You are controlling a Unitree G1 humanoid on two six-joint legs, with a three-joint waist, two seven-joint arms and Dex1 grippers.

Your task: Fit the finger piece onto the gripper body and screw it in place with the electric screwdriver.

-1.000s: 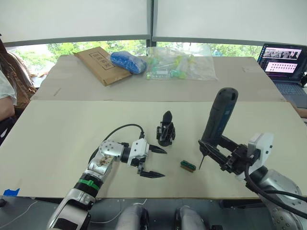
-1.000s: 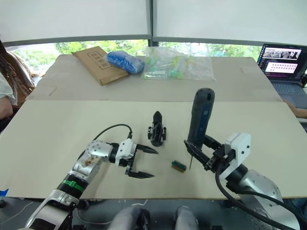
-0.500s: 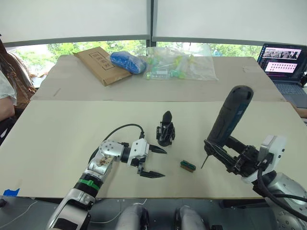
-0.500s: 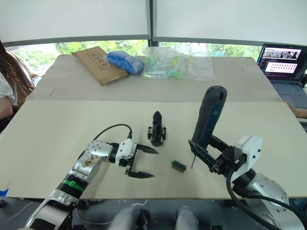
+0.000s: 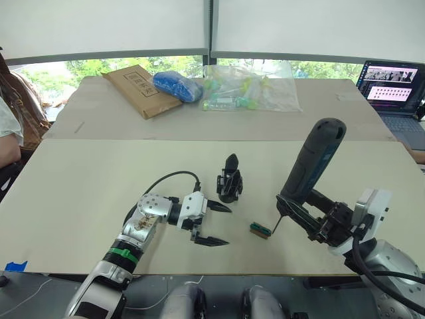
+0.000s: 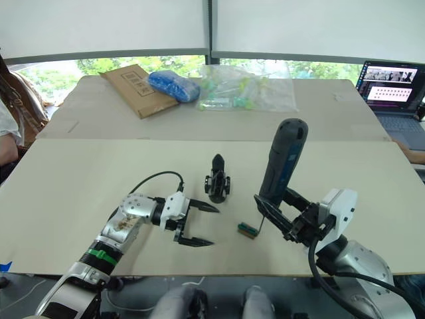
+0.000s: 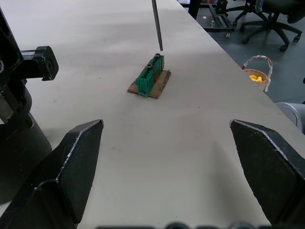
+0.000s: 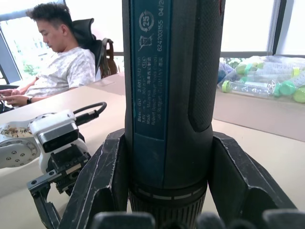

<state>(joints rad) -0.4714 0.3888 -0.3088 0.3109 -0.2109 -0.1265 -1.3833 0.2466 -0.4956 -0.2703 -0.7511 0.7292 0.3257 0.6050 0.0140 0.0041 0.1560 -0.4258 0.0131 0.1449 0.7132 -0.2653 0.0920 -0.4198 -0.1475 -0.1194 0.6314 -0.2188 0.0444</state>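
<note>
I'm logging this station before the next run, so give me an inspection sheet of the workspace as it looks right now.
Surface: beige table, bare around the work area.
Job's things: gripper body upright mid-table; electric screwdriver held tilted, its bit just above the small green block. Finger piece: not made out as a separate part.
Clutter: cardboard package, blue bag and clear bag of tubes at the far edge.
Grippers: left gripper open and empty, low over the table near the gripper body; right gripper shut on the screwdriver.
Cables: black cable looping from the left wrist.
Surroundings: laptop at far right; seated person beside the table.
</note>
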